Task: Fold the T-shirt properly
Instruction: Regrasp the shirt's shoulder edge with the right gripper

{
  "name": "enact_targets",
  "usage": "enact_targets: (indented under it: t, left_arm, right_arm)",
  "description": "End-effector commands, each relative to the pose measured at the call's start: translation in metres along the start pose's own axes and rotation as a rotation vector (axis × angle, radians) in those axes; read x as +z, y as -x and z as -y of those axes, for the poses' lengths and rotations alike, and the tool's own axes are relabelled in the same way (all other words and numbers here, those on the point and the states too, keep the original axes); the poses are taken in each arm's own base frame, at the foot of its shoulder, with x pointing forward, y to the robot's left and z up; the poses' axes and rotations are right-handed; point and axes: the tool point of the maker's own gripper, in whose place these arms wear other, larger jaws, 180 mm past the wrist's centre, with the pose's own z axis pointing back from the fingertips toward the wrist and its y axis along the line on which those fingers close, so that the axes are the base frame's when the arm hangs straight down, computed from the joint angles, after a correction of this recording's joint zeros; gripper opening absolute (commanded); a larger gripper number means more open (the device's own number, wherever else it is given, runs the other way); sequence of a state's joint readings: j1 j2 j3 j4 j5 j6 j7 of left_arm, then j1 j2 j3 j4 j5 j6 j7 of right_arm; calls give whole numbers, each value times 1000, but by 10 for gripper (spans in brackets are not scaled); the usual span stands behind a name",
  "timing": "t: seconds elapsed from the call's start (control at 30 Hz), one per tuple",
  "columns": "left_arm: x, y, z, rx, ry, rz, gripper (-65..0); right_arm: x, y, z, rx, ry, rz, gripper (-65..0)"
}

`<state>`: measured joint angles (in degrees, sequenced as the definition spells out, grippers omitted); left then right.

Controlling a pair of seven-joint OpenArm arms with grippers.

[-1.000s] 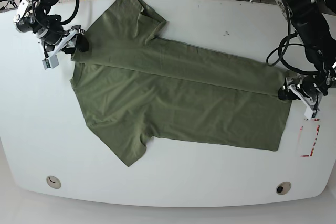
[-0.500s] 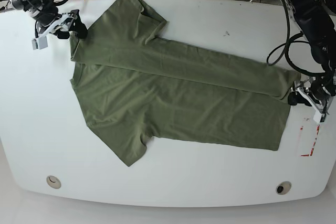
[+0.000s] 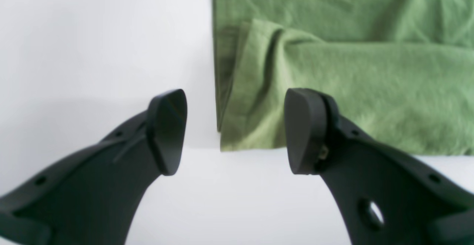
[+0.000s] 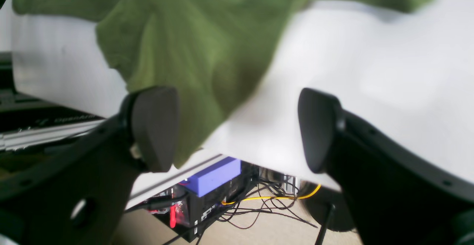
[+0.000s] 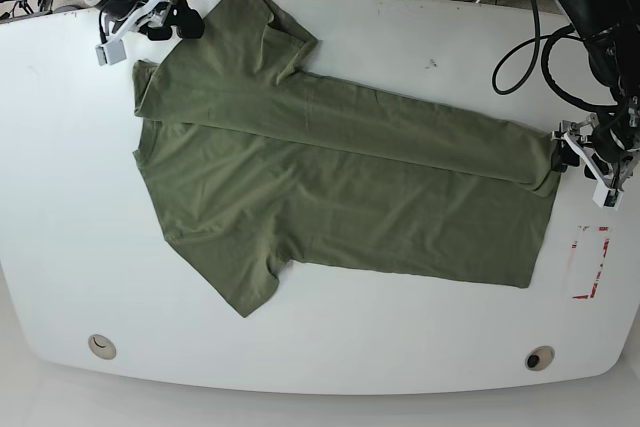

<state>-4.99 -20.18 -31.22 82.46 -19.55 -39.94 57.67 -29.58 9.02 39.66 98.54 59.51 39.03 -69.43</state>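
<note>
T-shirt (image 5: 340,187), olive green, lies spread on the white table (image 5: 420,327), its upper long side folded over toward the middle, one sleeve pointing to the lower left of the base view. The left end effector (image 5: 585,155) sits at the hem corner on the right, jaws part open and empty. The right end effector (image 5: 165,22) hovers at the upper left beside the folded sleeve, jaws wide, holding nothing.

A white table (image 5: 400,37) carries the half-folded T-shirt (image 5: 330,177) and what may be a red-marked label (image 5: 588,262).
</note>
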Motion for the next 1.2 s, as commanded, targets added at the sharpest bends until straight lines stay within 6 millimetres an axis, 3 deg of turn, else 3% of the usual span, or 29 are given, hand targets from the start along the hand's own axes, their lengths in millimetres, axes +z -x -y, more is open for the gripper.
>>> enact_targets:
  t: [0.0, 0.17, 0.4, 0.57, 0.63, 0.7, 0.83, 1.07, 1.17]
  left_arm:
    - [11, -19, -7, -32, -25, 55, -260]
    - [14, -16, -6, -44, -28, 51, -260]
    - [14, -15, -7, -46, -32, 47, -260]
    - [14, -15, -8, -44, -33, 47, -260]
    - [14, -15, -8, -44, -33, 47, -260]
    - [14, -14, -8, -44, -33, 44, -260]
    - [14, -13, -8, -42, -32, 42, -260]
    - [13, -13, -7, -45, -31, 40, -260]
    - [13, -13, -7, -45, -31, 40, -260]
  right_arm:
    - [-2, 1, -1, -11, -15, 11, -176]
    - [-11, 9, 2, -55, -30, -6, -176]
    - [-33, 23, -24, -32, -118, -81, -178]
    - [-37, 26, -28, -34, -132, -90, -189]
    - [-37, 25, -28, -33, -132, -89, -243]
    - [-38, 23, -29, -28, -134, -85, -354]
    - [-40, 14, -29, -11, -139, -69, -645]
    - [-35, -17, -45, 94, -149, -6, -650]
    - [-28, -41, -62, 179, -172, 55, -650]
